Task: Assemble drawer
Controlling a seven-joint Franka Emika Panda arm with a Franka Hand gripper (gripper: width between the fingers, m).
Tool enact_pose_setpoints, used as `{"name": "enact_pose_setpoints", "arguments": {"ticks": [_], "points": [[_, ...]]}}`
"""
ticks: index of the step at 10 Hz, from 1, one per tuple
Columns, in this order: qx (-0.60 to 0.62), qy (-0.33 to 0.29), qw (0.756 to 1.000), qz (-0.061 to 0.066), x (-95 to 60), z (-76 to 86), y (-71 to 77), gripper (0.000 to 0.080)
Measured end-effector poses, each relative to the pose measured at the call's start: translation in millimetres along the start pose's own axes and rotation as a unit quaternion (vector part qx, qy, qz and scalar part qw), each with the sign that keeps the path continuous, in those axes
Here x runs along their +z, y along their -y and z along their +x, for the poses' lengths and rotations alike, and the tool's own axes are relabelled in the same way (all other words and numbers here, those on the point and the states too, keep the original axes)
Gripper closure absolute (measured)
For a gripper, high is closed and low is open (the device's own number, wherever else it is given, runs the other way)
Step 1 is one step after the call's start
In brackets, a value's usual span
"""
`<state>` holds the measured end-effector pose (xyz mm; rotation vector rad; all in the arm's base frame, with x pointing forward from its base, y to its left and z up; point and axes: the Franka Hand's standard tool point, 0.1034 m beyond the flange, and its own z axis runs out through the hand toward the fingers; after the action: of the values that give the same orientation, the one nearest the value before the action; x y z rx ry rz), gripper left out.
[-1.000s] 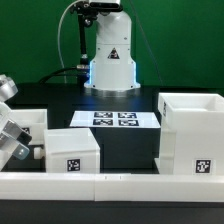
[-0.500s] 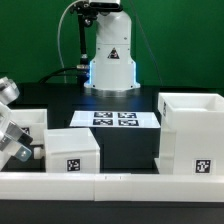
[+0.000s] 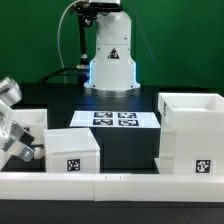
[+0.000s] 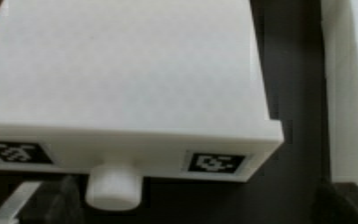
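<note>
Showing one casing [image 3: 190, 135], one hand [image 3: 20, 148], front tray [image 3: 70, 150], rear tray [image 3: 32, 118].

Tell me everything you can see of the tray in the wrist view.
The tray is a white, plastic-looking box with a flat closed face up. Its front carries two black-and-white tags and a round knob between them, pointing towards the gripper; another tag faces the exterior camera. It sits level on the black table, at the exterior view's left, apart from the casing. Contact with the gripper cannot be told.
</note>
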<state>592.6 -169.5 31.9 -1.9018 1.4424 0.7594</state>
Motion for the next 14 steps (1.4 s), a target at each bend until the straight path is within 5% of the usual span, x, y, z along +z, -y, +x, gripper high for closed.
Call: {"name": "enact_pose_setpoints", "arguments": {"ticks": [5,6,7,14], "points": [[0.001,0.000,1.000,-0.010,1.4,-0.4,-2.7,0.0150],[0.004,0.001,1.000,-0.031,3.2,-2.3,-6.7,0.0150],[0.005,0.003,0.998,-0.064,5.0,-4.3,-8.7,0.0150],[0.029,0.019,0.997,-0.072,9.0,3.5,-18.7,0.0150]]}}
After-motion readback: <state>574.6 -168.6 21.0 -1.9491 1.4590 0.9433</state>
